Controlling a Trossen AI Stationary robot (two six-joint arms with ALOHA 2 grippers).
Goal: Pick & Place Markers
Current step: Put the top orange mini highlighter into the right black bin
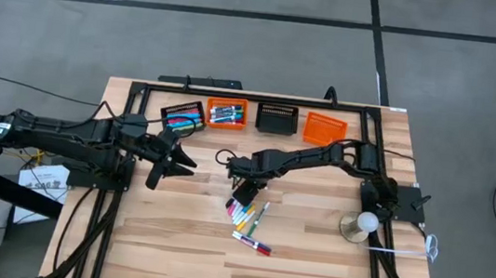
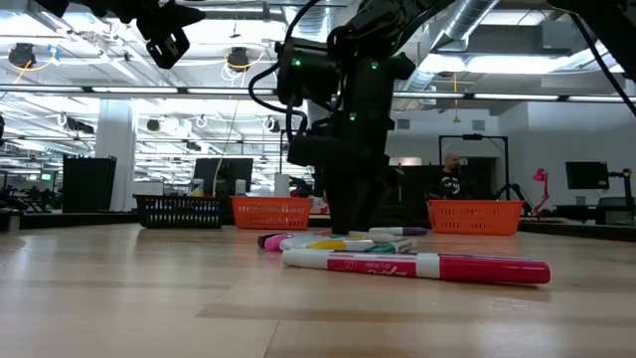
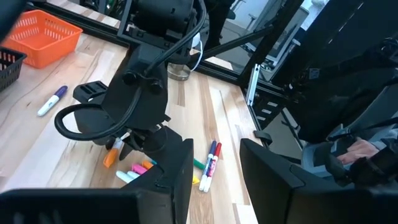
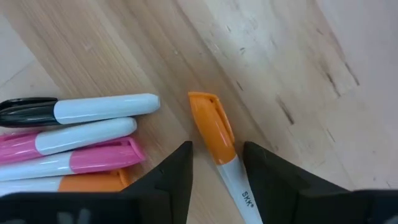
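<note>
Several markers (image 1: 249, 220) lie loose in a small pile on the wooden table, near its middle; the low view shows a red and white one (image 2: 417, 267) in front. My right gripper (image 1: 244, 193) points down at the pile's far end. It is open, with one finger on either side of an orange-capped white marker (image 4: 214, 134) that lies flat on the wood; a gap shows on both sides. My left gripper (image 1: 173, 160) hangs open above the table, left of the pile, holding nothing. More markers fill two of the baskets.
Along the far edge stand a black basket (image 1: 183, 116) and an orange basket (image 1: 227, 113), both with markers, then another black basket (image 1: 277, 118) and another orange one (image 1: 325, 128). A single purple-capped marker (image 1: 223, 155) lies apart. A white round lamp (image 1: 365, 224) stands at the right.
</note>
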